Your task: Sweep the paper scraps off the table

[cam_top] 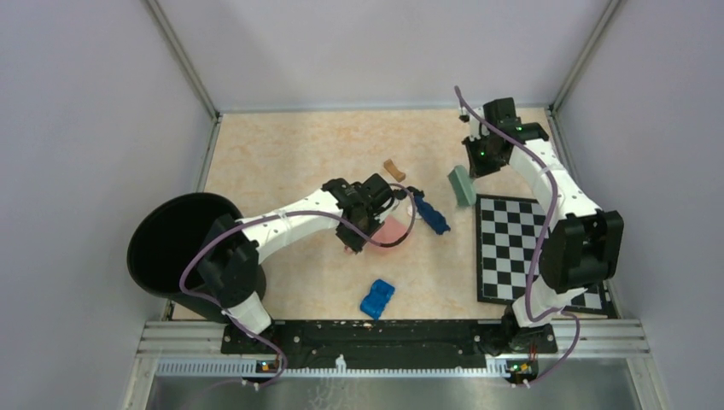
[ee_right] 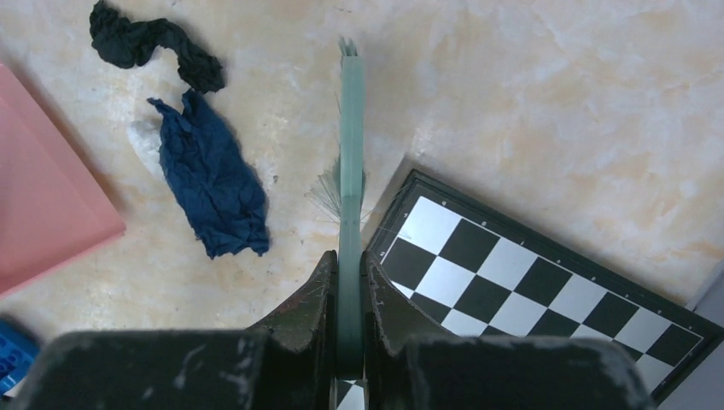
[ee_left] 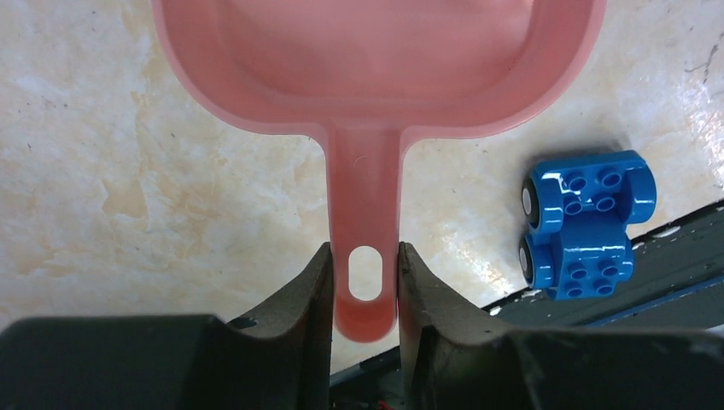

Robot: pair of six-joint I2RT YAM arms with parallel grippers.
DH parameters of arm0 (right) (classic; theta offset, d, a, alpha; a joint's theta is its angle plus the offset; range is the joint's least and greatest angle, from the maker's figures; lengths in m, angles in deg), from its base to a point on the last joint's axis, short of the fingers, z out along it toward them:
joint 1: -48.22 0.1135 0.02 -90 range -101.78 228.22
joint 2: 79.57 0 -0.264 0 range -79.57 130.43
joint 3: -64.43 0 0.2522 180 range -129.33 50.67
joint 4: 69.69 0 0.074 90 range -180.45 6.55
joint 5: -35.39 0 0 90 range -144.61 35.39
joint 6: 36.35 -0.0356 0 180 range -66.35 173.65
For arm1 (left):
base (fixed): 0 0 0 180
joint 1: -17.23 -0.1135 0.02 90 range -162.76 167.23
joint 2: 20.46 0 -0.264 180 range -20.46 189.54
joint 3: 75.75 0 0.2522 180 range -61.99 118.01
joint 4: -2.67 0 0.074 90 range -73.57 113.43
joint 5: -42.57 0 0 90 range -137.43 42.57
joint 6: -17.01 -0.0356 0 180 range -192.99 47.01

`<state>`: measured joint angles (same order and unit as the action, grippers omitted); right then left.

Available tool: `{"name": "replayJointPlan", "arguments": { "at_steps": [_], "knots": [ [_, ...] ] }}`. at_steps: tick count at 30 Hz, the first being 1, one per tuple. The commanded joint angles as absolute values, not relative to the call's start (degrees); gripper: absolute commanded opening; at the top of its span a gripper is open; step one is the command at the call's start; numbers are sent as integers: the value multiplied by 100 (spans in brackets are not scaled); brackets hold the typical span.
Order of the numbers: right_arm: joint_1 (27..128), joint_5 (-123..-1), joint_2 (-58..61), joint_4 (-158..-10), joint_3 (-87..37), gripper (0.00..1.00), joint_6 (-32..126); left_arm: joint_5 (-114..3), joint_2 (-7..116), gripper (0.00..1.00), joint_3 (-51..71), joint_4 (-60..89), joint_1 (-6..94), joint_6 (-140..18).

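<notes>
Brush and pan flank the scraps

The left hand (ee_left: 364,266) is clamped on the handle of the pink dustpan (ee_left: 376,68), both fingers pressing its sides just by the hanging hole. The right hand (ee_right: 348,275) is closed on the thin green brush (ee_right: 350,128), whose bristles point down at the surface (cam_top: 282,154), just beside the corner of the chequered board (ee_right: 529,290).

The paper scraps lie between the two tools. A dark blue scrap (ee_right: 213,188) and a black scrap (ee_right: 154,47) sit just right of the pan's mouth. A brown scrap (cam_top: 394,168) lies a little farther away.

The step in hand looks like sweeping these bits left into the pan. To do it well, the pan's lip should sit flat on the surface facing the scraps, held steady. The brush should land right of the blue scrap, clear of the board's edge, and draw left in one low stroke. Crumpled paper is light and may skid or roll past the lip. The blue toy (ee_left: 585,222) sits near the pan handle, out of the sweep. The black bin (cam_top: 171,243) stands at the far left.
</notes>
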<state>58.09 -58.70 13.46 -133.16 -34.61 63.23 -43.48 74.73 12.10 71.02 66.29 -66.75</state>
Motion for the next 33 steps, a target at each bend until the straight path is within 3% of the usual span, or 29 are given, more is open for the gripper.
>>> {"name": "replayJointPlan", "arguments": {
  "at_steps": [1, 13, 23, 29, 33],
  "knots": [
    [6075, -5827, 1438, -13296, -3616, 0, 6345, -4437, 7710, 0, 1673, 7624, 6619, -6837],
    [6788, -7272, 1475, -13699, -3550, 0, 5982, -4479, 8415, 0, 1911, 7454, 6619, -7119],
    [6800, -8746, 1447, -14275, -4089, 0, 5827, -4536, 8470, 0, 1726, 7053, 6619, -7119],
    [6779, -8456, 1536, -14408, -4618, 0, 5964, -4477, 8268, 0, 1471, 6919, 6619, -7009],
    [6697, -7202, 1730, -14516, -5389, 0, 6295, -4392, 8111, 0, 1388, 7010, 6624, -6869]
  ]
}}
